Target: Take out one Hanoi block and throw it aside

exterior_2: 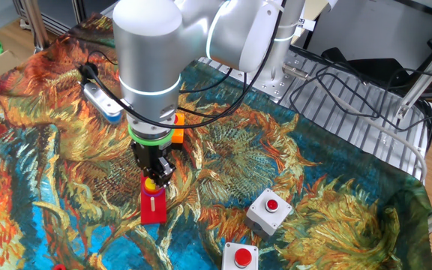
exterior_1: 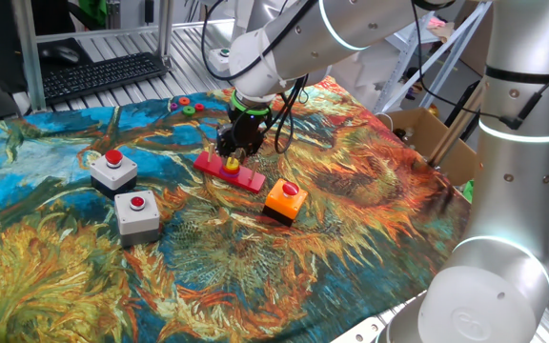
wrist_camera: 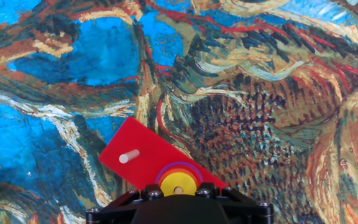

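The Hanoi block [wrist_camera: 178, 186] sits on top of a small stack of rings threaded on one peg of the red base [wrist_camera: 143, 148], so it is the only disc that can come off without disturbing the others; lifting straight up along the peg looks like the way to free it. The gripper [exterior_1: 235, 145] hangs right over the block, fingers pointing down and close around it, but whether they are spread or already pinching the disc I cannot tell, since its own body hides the tips in every view. A bare white peg [wrist_camera: 128, 156] stands further along the base from the block. Beyond the base, an orange button box [exterior_1: 283, 201] lies just beside its far end, and two grey button boxes [exterior_1: 113, 169] sit well apart from the block on the painted cloth covering the counter [exterior_1: 370, 191]. Loose rings [exterior_1: 188, 107] lie behind the block, seemingly discarded there.
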Tool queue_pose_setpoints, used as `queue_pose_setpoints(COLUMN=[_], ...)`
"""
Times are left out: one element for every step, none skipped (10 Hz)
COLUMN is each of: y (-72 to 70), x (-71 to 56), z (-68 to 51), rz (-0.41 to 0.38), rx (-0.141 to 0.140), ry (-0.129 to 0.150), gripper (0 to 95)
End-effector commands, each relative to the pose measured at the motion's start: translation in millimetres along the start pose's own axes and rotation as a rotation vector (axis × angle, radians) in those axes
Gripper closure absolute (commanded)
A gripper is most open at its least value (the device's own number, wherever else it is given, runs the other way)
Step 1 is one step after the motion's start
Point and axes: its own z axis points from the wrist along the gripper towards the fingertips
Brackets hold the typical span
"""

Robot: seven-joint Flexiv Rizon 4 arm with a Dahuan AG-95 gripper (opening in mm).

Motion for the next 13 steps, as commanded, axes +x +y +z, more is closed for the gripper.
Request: queue_pose_setpoints(y=[0.3, 0.3, 0.3, 0.3, 0.5, 0.4, 0.3, 0.4, 0.5, 0.5, 0.5, 0.6, 1.2], x=[0.1, 0.2, 0.2, 0.3, -0.4, -0.2, -0.2, -0.5, -0.6, -0.6, -0.6, -0.7, -1.5], z=[0.0, 0.1, 0.1, 0.2, -1.1, -0.5, -0.5, -1.2, -1.5, -1.6, -1.6, -1.8, -4.2], rz=[-0.002, -0.003, -0.002, -0.004, -0.008, -0.011, -0.012, -0.013, -0.012, -0.007, -0.002, 0.002, 0.005], rx=[-0.010, -0.013, -0.013, -0.014, -0.020, -0.022, -0.020, -0.020, -0.013, -0.011, -0.009, -0.011, -0.012], ry=[0.002, 0.003, 0.002, 0.003, 0.004, 0.004, 0.003, 0.003, 0.002, 0.002, 0.002, 0.001, 0.002], gripper=[57.0, 76.0, 76.0, 76.0, 95.0, 95.0, 95.0, 95.0, 95.0, 76.0, 76.0, 57.0, 57.0])
